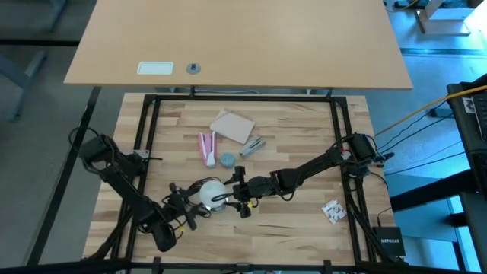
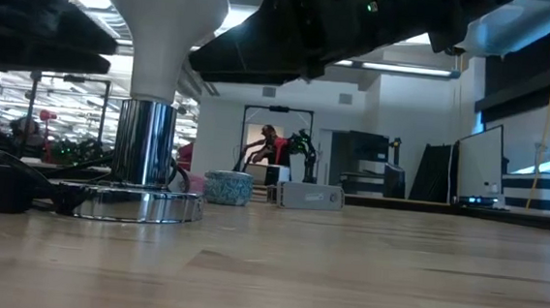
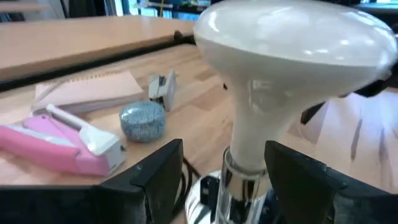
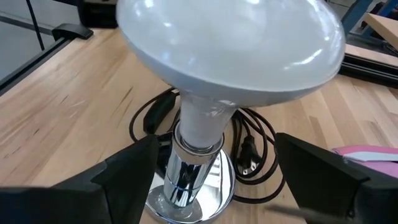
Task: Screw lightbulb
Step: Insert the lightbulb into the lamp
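Lightbulb stands upright near the front of the table, neck seated in a chrome socket on a round chrome base, black cord coiled beside it. Left gripper sits low at the socket, fingers partly spread on either side of it, gripping nothing. Right gripper comes in from the opposite side, fingers also spread, flanking the bulb's neck without touching. Behind the bulb: blue cap, pink stapler-like tool, tan notepad.
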Controlling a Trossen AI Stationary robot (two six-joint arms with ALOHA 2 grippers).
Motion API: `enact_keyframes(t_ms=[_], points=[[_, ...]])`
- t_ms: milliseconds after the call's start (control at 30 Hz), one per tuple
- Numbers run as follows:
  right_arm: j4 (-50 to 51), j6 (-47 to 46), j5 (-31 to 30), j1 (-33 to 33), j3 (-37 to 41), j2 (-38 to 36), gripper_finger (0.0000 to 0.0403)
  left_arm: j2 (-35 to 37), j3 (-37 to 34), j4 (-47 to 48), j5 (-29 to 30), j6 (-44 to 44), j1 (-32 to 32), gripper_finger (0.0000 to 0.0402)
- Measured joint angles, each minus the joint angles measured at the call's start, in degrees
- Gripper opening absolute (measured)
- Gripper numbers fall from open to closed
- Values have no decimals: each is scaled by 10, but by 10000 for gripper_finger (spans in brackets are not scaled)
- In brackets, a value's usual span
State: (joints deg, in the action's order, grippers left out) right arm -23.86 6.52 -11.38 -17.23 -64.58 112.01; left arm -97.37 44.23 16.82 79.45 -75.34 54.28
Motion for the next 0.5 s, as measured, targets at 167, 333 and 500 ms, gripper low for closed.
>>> enact_keyframes(t_ms=[167,333,500], points=[[0,0,9,0,0,0,328,20,0,65,-49,-56,21,221],[42,3,19,0,0,-17,328,47,0,131,-92,-112,37,221],[159,29,-15,0,0,-81,328,86,0,206,-118,-167,48,221]])
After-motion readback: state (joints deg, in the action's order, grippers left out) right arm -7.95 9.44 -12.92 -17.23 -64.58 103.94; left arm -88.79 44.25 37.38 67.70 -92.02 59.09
